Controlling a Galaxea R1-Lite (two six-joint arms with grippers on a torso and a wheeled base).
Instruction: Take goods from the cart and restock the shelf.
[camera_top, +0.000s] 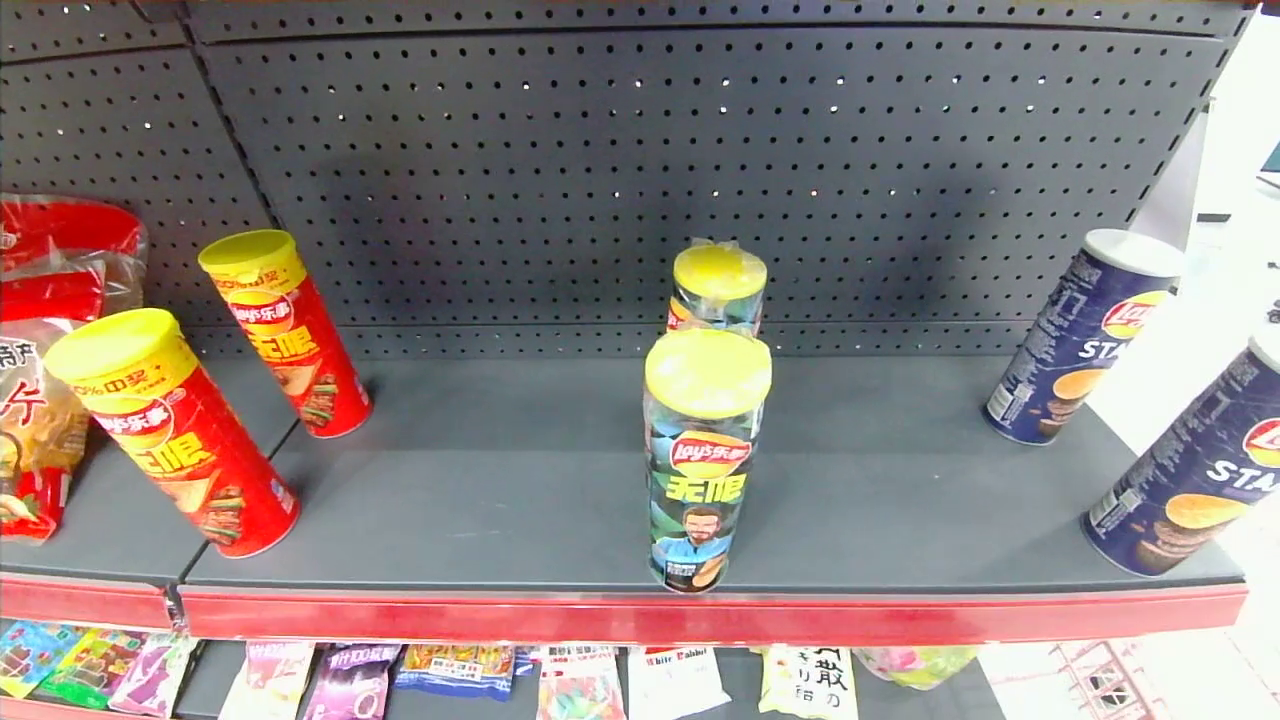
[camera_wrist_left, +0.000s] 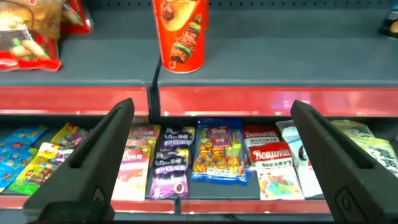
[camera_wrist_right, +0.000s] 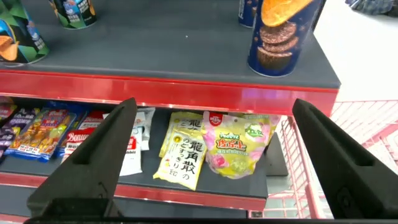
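The grey shelf (camera_top: 520, 500) with a red front edge carries chip cans. Two red cans (camera_top: 170, 430) (camera_top: 285, 330) stand at the left, two teal cans with yellow lids (camera_top: 705, 460) (camera_top: 717, 285) in the middle, and two dark blue cans (camera_top: 1085, 335) (camera_top: 1190, 465) at the right. My left gripper (camera_wrist_left: 211, 174) is open and holds nothing, in front of the shelf edge below a red can (camera_wrist_left: 180, 37). My right gripper (camera_wrist_right: 214, 174) is open too, facing the lower shelf below a blue can (camera_wrist_right: 280, 37).
Snack bags (camera_top: 50, 350) lie at the shelf's far left. Candy and snack packets (camera_top: 580, 685) line the lower shelf. A pink wire cart (camera_wrist_right: 305, 186) shows beside the shelf's right end. A wide stretch of shelf lies bare between the red and teal cans.
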